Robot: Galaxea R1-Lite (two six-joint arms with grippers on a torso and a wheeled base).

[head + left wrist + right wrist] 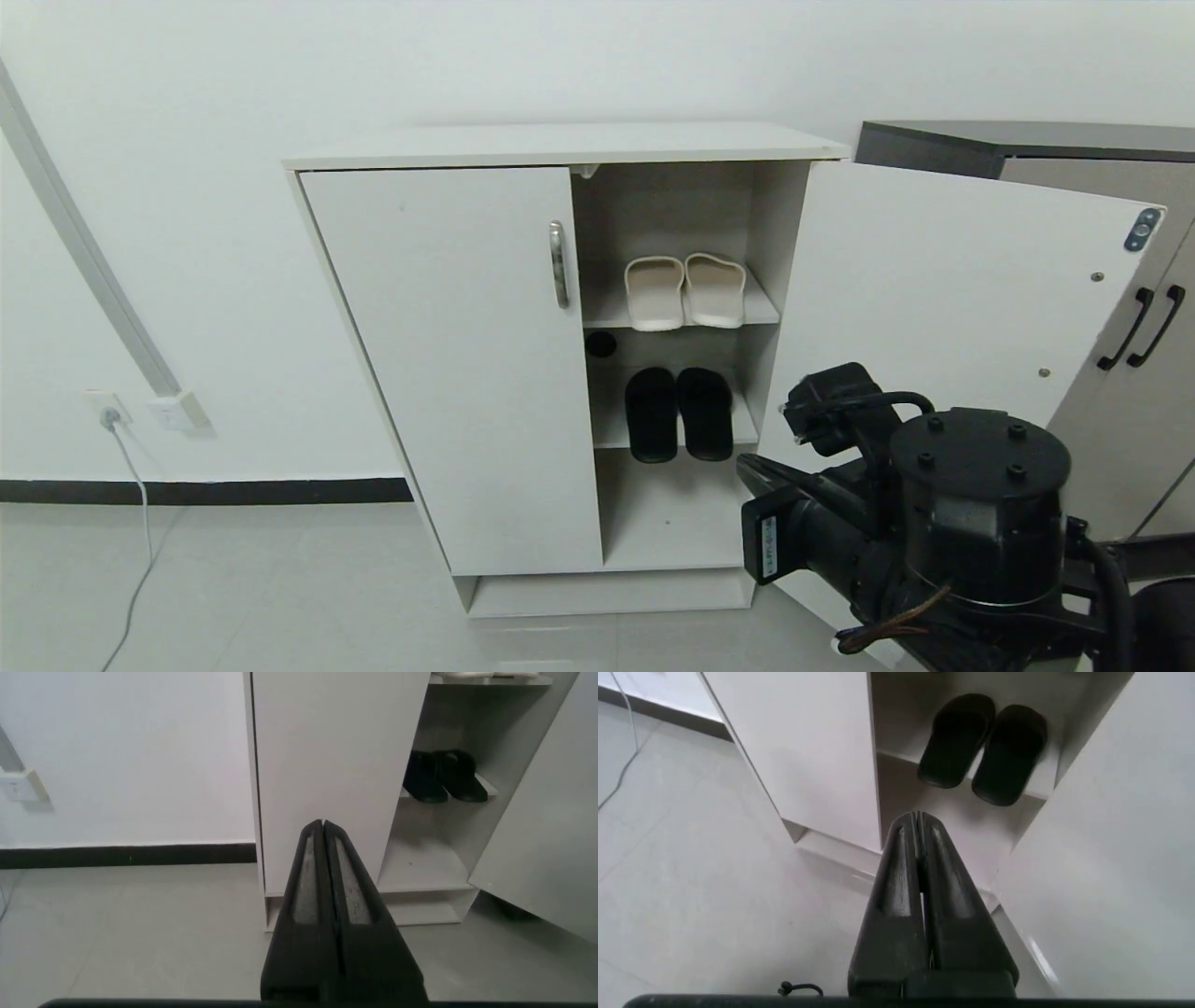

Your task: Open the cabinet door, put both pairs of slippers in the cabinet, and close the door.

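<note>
The white cabinet [560,145] has its left door [448,364] closed and its right door [943,289] swung wide open. A beige pair of slippers [684,291] lies on the upper shelf. On the shelf below lies a black pair [679,413], also seen from both wrists [447,775] [982,745]. My right gripper [918,817] is shut and holds nothing. It hovers low in front of the open compartment, beside the open door [1120,859]. My left gripper [322,826] is shut and empty, back from the closed door [318,756] and above the floor.
A grey cabinet [1139,327] with black handles stands just behind the open door on the right. A wall socket with a hanging cable [112,411] is at the left. Bare tiled floor [280,579] spreads in front of the cabinet.
</note>
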